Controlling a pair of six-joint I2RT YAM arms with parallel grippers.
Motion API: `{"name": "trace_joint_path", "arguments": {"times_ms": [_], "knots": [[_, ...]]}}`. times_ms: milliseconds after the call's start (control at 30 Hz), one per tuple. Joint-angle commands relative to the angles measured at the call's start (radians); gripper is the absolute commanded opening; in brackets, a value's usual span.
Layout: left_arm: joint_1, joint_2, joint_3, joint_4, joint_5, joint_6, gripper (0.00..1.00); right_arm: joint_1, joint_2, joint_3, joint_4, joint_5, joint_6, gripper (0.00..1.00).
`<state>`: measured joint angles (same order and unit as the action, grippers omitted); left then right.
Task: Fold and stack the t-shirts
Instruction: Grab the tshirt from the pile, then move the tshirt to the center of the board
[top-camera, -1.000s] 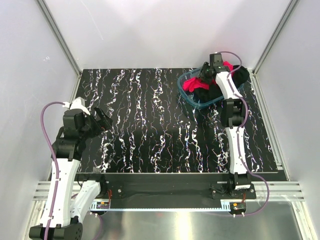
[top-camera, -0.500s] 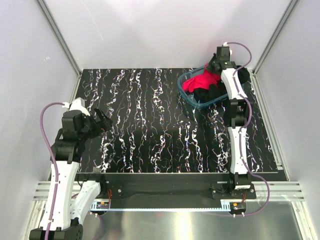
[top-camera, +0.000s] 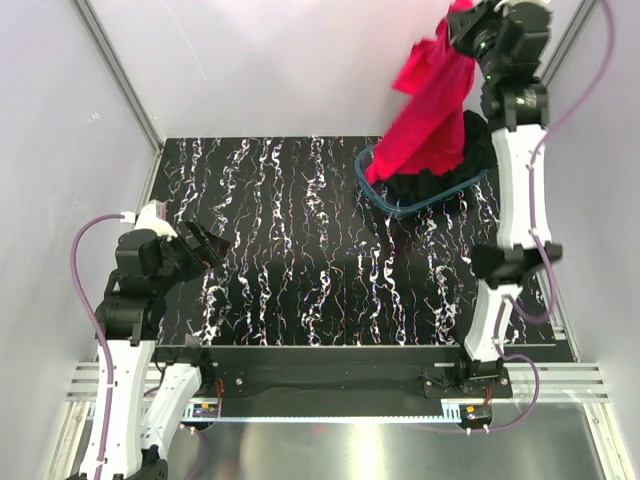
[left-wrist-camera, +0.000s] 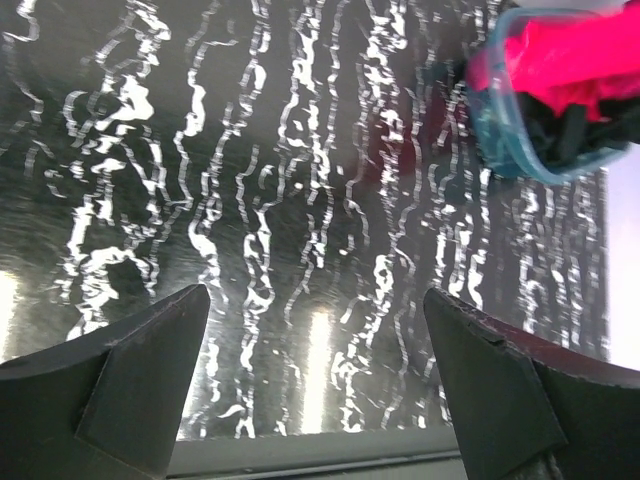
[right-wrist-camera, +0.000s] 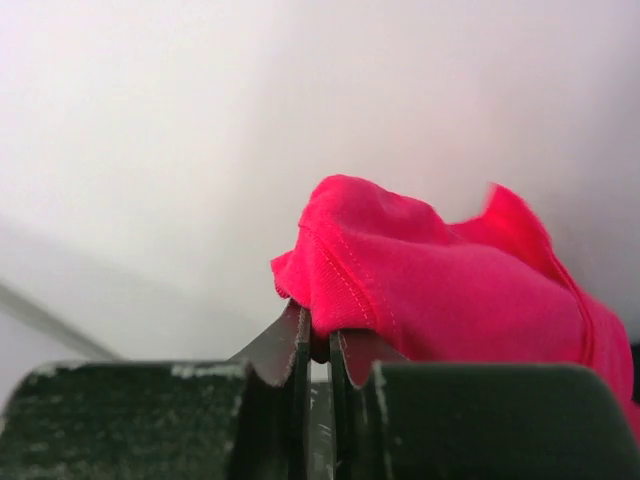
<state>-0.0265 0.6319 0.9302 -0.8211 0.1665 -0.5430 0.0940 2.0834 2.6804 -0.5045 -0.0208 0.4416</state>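
Bright pinkish-red cloth t-shirt (top-camera: 430, 120) hangs high above the clear teal plastic tub (top-camera: 366, 172), its lower end reaching the tub.
The right gripper (right-wrist-camera: 318, 340) is clamped on one small stitched fold (a thin bite), so the cloth could slip free, or snag the plain black t-shirt (top-camera: 425, 187) lying in the tub. The left gripper (left-wrist-camera: 315, 295) stands wide apart, empty, over the table.

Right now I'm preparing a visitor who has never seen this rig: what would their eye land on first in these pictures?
The bright pinkish-red t-shirt stands out first: it hangs high at the far right, pinched in the shut right gripper, its lower end reaching the teal tub. The black t-shirt lies in that tub. At the near left, the left gripper hovers open over the marbled black table.
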Motion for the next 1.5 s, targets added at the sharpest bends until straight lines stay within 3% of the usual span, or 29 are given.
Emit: {"name": "trace_joint_path", "arguments": {"times_ms": [0, 200, 300, 467, 500, 533, 567, 633, 667, 733, 800, 900, 933, 1033, 1067, 1233, 1333, 1467], "knots": [[-0.009, -0.017, 0.035, 0.039, 0.088, -0.044, 0.94, 0.076, -0.173, 0.039, 0.104, -0.047, -0.009, 0.0], [-0.029, -0.041, 0.038, 0.028, 0.149, -0.066, 0.93, 0.185, -0.367, -0.028, 0.011, -0.133, 0.075, 0.0], [-0.033, -0.058, 0.036, 0.008, 0.177, -0.074, 0.93, 0.243, -0.471, -0.174, -0.044, -0.235, 0.17, 0.0], [-0.033, -0.074, 0.048, -0.035, 0.171, -0.078, 0.92, 0.489, -0.681, -0.644, -0.131, -0.275, 0.193, 0.0], [-0.033, -0.077, 0.048, -0.033, 0.169, -0.08, 0.92, 0.49, -0.742, -0.829, -0.123, -0.304, 0.235, 0.08], [-0.033, -0.078, 0.047, -0.035, 0.169, -0.081, 0.92, 0.49, -0.767, -0.911, -0.135, -0.347, 0.255, 0.21], [-0.033, -0.078, 0.048, -0.036, 0.162, -0.084, 0.92, 0.49, -0.785, -0.985, -0.149, -0.367, 0.262, 0.52], [-0.033, -0.071, 0.048, -0.046, 0.151, -0.098, 0.92, 0.49, -0.821, -1.167, -0.198, -0.407, 0.267, 0.73], [-0.033, -0.063, 0.042, -0.05, 0.153, -0.107, 0.93, 0.49, -0.829, -1.217, -0.224, -0.412, 0.266, 0.82], [-0.033, -0.048, 0.03, -0.055, 0.163, -0.136, 0.91, 0.49, -0.87, -1.321, -0.307, -0.363, 0.247, 0.86], [-0.046, -0.032, 0.001, -0.041, 0.195, -0.176, 0.85, 0.489, -0.922, -1.434, -0.328, -0.338, 0.238, 0.97], [-0.154, 0.014, -0.033, -0.021, 0.147, -0.244, 0.81, 0.489, -0.924, -1.525, -0.425, -0.329, 0.189, 1.0], [-0.281, 0.028, -0.039, -0.009, 0.067, -0.262, 0.81, 0.489, -0.924, -1.559, -0.425, -0.34, 0.184, 1.0], [-0.519, 0.156, -0.034, 0.031, -0.132, -0.346, 0.82, 0.489, -0.913, -1.66, -0.417, -0.337, 0.161, 1.0], [-0.621, 0.26, -0.027, 0.031, -0.162, -0.363, 0.82, 0.489, -0.908, -1.682, -0.407, -0.341, 0.157, 1.0], [-0.647, 0.483, -0.073, 0.171, -0.092, -0.402, 0.82, 0.489, -0.853, -1.784, -0.335, -0.344, 0.154, 0.98], [-0.642, 0.593, -0.056, 0.171, -0.114, -0.381, 0.82, 0.487, -0.803, -1.829, -0.293, -0.338, 0.151, 0.85], [-0.625, 0.711, -0.071, 0.239, -0.084, -0.362, 0.81, 0.486, -0.746, -1.878, -0.232, -0.35, 0.148, 0.83]]}}
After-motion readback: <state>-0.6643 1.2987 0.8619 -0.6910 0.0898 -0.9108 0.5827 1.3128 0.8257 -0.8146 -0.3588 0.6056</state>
